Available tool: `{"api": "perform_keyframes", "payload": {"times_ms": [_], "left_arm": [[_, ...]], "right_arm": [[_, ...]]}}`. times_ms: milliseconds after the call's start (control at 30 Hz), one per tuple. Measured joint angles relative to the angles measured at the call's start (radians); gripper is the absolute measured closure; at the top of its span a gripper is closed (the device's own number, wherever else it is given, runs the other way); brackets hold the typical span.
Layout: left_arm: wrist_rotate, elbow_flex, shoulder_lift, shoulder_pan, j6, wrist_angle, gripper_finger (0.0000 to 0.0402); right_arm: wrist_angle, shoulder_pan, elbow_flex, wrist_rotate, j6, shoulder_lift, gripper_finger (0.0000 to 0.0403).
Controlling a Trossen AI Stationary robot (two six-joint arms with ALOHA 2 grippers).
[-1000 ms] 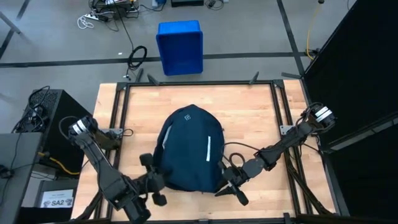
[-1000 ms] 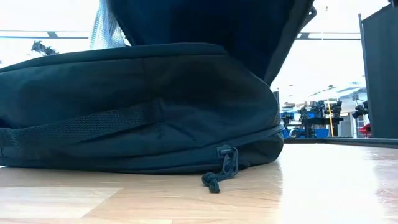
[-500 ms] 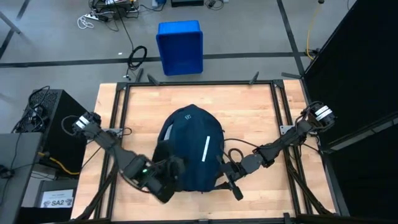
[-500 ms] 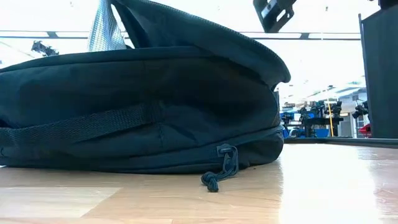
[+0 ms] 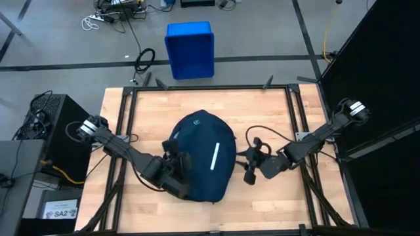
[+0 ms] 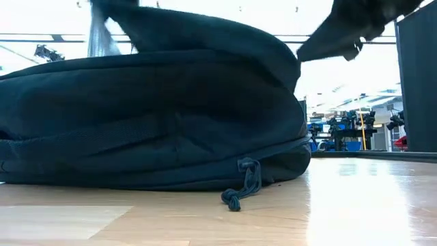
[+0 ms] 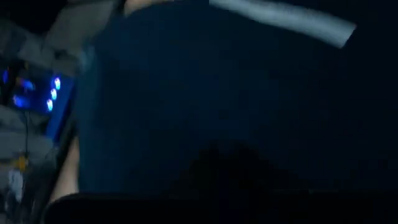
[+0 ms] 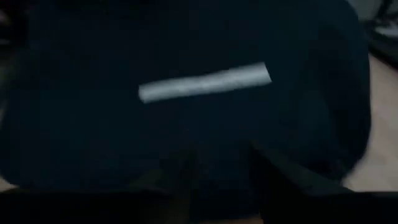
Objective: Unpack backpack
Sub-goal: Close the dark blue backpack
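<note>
The dark navy backpack point(image 5: 203, 154) lies flat at the table's middle, its white stripe point(image 5: 214, 157) facing up. In the low view its upper layer point(image 6: 205, 41) stands humped above the body point(image 6: 157, 123). My left gripper point(image 5: 178, 176) is over the backpack's near left part and looks shut in the left wrist view, where it is one dark mass point(image 7: 230, 180). My right gripper point(image 5: 244, 162) hangs just right of the backpack, pointing at its side. It is open, and the gap between its fingers point(image 8: 224, 180) has nothing in it. My left gripper comes slanting down from the table's left onto the backpack's near left top cloth point(image 5: 187, 172). Its own body hides the place of contact. I cannot tell whether it touches or holds the cloth.
A zipper pull cord point(image 6: 242, 184) hangs from the backpack's near edge onto the wood. Bare table point(image 5: 275, 111) lies far and right of the backpack. A bright blue bin point(image 5: 190, 49) stands on the floor beyond the far edge. Black frame rails run along the table's sides.
My left gripper has gone from the backpack's near left corner toward the far right and down, onto the backpack. My right gripper has left the near right corner, gone toward the far edge and tipped up nearer level. The backpack's raised upper layer has sunk lower.
</note>
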Motion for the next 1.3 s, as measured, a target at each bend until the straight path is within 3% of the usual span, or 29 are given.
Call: {"api": "perform_keyframes", "payload": {"times_ms": [133,267,433,633,900,1100,1300], "left_arm": [[0.038,-0.205,-0.049,-0.001,-0.101,0.135,0.0382],[0.094,-0.399,-0.105,0.000,-0.133,0.378,0.0382],[0.136,-0.544,-0.129,-0.002,-0.142,0.593,0.0382],[0.137,-0.553,-0.130,-0.002,-0.140,0.630,0.0382],[0.139,-0.532,-0.130,-0.002,-0.098,0.665,0.0382],[0.138,-0.531,-0.132,-0.002,-0.035,0.716,0.0382],[0.137,-0.529,-0.135,-0.002,-0.009,0.721,0.0382]], "right_arm": [[0.014,-0.012,-0.059,-0.007,0.055,0.006,0.0301],[0.020,-0.039,-0.094,-0.007,0.074,0.006,0.0307],[0.029,-0.115,-0.131,-0.007,0.084,0.006,0.0297],[0.059,-0.270,-0.149,-0.035,-0.045,0.006,0.0254],[0.127,-0.449,-0.149,-0.276,-0.199,0.006,0.0205],[0.125,-0.536,-0.149,-0.398,-0.201,0.015,0.0225],[0.153,-0.573,-0.149,-0.499,-0.204,0.106,0.0281]]}}
